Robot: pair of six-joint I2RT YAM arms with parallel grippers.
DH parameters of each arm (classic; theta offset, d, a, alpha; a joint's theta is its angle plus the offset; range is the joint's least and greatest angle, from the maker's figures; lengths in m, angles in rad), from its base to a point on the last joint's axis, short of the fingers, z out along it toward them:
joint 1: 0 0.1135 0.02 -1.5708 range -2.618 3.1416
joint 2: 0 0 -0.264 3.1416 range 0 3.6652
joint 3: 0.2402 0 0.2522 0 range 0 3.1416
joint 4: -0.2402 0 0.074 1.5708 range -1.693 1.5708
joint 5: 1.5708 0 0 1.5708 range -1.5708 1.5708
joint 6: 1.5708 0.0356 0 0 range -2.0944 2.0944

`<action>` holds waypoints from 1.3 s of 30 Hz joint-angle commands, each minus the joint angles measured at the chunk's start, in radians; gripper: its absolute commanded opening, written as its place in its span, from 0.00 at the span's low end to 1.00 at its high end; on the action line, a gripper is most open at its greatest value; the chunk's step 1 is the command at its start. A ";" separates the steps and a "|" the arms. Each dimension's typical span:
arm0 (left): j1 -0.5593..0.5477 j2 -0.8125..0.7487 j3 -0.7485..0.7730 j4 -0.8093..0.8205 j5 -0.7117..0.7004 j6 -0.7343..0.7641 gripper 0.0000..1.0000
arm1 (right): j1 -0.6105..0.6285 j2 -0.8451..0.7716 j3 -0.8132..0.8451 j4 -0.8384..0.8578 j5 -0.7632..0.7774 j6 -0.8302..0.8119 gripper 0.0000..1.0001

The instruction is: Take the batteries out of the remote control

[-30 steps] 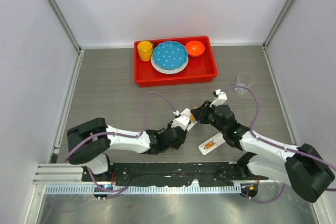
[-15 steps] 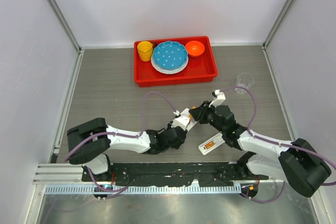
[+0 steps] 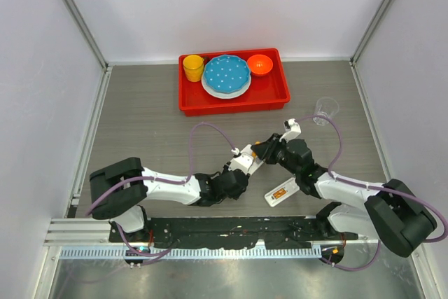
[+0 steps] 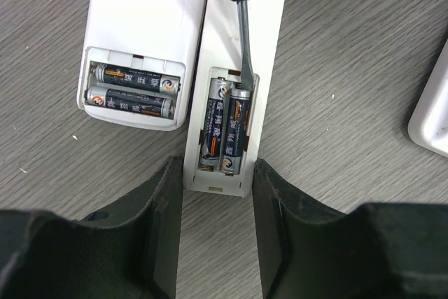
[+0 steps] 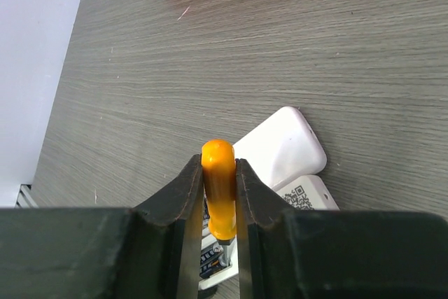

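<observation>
Left pincer (image 4: 218, 167) gripped the narrow remote (image 4: 266, 5) at its near end, one finger (image 4: 164, 222) pressed to each long side. The remote lay flat on the desk (image 4: 350, 47). Its back cover was off. Two batteries (image 4: 224, 127) sat side by side in the open bay, dark with orange bands, lying lengthwise along the remote.

Right pincer (image 5: 219, 164) was closed on the orange handle of the screwdriver (image 5: 221, 208), pinched between both fingers, with the tool pointing down toward the remotes. In the left wrist view the shaft came in from the top over the narrow remote. Its tip was at the far end of the bay, by the end of the right-hand battery; touching or just beside, could not tell.

Wide remote (image 4: 147, 12) lay just beside the narrow one on its left, roughly parallel. Its bay was also open, with a second pair (image 4: 131, 90) lying crosswise inside. All four cells were seated in their bays.

From the top view, both arms met near the desk's middle. A white piece (image 3: 280, 192) with an orange mark lay on the desk near the right arm. A red tray (image 3: 280, 94) sat at the far side, well apart, holding a yellow cup (image 3: 193, 68), blue plate (image 3: 226, 75) and orange bowl (image 3: 260, 64). A clear cup (image 3: 325, 108) stood on the desk to the right of the tray.
</observation>
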 commanded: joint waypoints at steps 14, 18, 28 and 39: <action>-0.003 0.050 -0.071 -0.052 0.075 -0.064 0.00 | 0.034 0.024 -0.011 0.080 -0.269 0.300 0.01; -0.003 0.045 -0.077 -0.052 0.070 -0.068 0.00 | 0.034 0.014 -0.014 0.074 -0.264 0.313 0.01; -0.003 0.027 -0.079 -0.058 0.062 -0.077 0.00 | 0.034 -0.038 0.000 -0.026 -0.189 0.259 0.01; -0.003 -0.058 -0.102 0.012 0.159 -0.097 0.57 | 0.029 -0.226 0.072 -0.280 0.003 0.136 0.01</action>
